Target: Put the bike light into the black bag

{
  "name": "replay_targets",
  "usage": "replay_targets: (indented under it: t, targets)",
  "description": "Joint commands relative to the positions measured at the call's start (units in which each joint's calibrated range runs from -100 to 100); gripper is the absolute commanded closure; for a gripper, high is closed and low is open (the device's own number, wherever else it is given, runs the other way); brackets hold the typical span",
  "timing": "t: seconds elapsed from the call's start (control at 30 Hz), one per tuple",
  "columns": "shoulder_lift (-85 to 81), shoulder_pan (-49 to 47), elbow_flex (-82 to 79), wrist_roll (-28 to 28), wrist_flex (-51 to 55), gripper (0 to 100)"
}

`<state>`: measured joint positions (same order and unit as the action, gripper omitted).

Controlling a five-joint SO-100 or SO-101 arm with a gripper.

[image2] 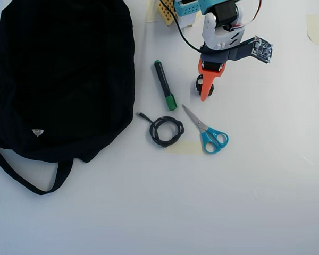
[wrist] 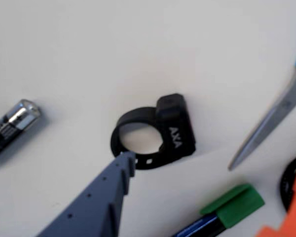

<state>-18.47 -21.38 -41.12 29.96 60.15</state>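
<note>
While the claw (wrist: 153, 163) is hanging with its jaws apart at mid-frame of the wrist view, the bike light (wrist: 173, 129) is lying between them on the table (wrist: 138, 49), untouched. Overhead, the black bag (image2: 58, 74) is filling the upper left.

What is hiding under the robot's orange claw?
From overhead, the gripper covers most of a small black thing. The wrist view shows it: the bike light with its loop strap, lying on the white table. Only a thin edge of its red lens is visible.
</note>
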Motion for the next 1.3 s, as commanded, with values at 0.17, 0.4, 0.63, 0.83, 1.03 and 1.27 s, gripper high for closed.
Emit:
replay_targets:
  t: [0.17, 0.4, 0.63, 0.83, 1.03, 1.27]
  targets:
    - [3.78, -0.16, 0.95, 0.29, -1.24, 59]
    - [7.6, -0.23, 1.04, 0.35, -6.92, 59]
    - [9.18, 1.11, 1.04, 2.44, -7.44, 59]
    - [13.24, 1.19, 1.13, 2.44, -8.56, 59]
    - [15.48, 1.41, 1.04, 2.29, -11.75, 59]
    - [15.98, 1.56, 1.04, 1.87, -11.75, 59]
